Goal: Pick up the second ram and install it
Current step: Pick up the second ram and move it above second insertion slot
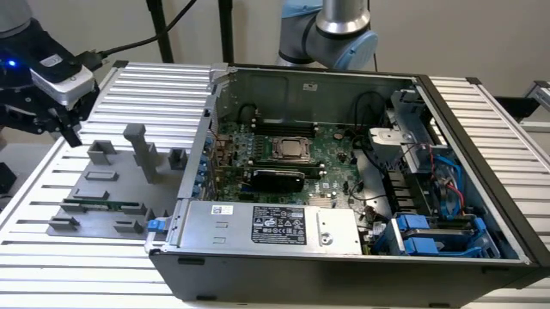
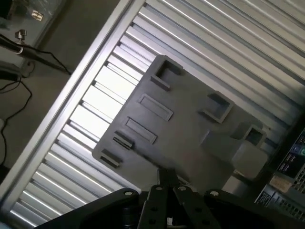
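We see the gripper [image 1: 71,132], fingers narrow and empty, above the fixture plate [image 1: 129,193], whose slot half-hides the second ram [image 1: 99,206].

Soft, even indoor light falls from overhead in the exterior view, and shadows are faint. The ribbed metal worktop [image 1: 154,84] beside the gripper [image 1: 71,136] looks pale and bright. The open computer case [image 1: 301,87], well away from the gripper, is dimmer inside, with shade along its walls. A small blue light [image 1: 10,63] glows above the gripper. In the wrist view the gripper is dark and shaded. The worktop slats ahead of it throw hard white glare, while the grey fixture plate [image 2: 181,124] stays matte and dull.
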### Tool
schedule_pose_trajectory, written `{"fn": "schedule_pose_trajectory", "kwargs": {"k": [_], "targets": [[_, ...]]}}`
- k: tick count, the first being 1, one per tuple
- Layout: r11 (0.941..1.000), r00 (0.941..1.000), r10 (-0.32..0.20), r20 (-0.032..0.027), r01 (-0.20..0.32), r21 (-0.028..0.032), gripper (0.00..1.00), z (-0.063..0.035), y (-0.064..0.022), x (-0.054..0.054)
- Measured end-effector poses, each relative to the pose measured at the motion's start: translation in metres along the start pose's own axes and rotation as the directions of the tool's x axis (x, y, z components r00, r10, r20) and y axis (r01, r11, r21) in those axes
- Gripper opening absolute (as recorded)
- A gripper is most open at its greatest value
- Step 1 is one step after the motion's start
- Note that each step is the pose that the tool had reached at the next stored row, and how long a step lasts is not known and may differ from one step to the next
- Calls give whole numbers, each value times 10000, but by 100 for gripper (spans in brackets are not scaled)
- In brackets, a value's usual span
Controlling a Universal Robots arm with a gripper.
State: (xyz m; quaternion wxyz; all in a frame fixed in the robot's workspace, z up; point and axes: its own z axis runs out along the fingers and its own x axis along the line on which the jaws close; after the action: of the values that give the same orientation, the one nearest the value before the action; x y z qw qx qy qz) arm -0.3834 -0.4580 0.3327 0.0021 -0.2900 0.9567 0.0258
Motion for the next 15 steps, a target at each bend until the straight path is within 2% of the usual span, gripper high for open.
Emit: {"fn": "schedule_pose_trajectory", "kwargs": {"k": [4,8,11,15], "targets": [[9973,9973,-734,-31,734,-13,0,29,-2,1],[9894,9894,-1452,-61,1452,-26,0,58,-3,1],[9801,9801,-1984,-81,1984,-36,0,78,-4,2],[9630,9630,-2694,-110,2693,-46,0,102,-5,2]]}}
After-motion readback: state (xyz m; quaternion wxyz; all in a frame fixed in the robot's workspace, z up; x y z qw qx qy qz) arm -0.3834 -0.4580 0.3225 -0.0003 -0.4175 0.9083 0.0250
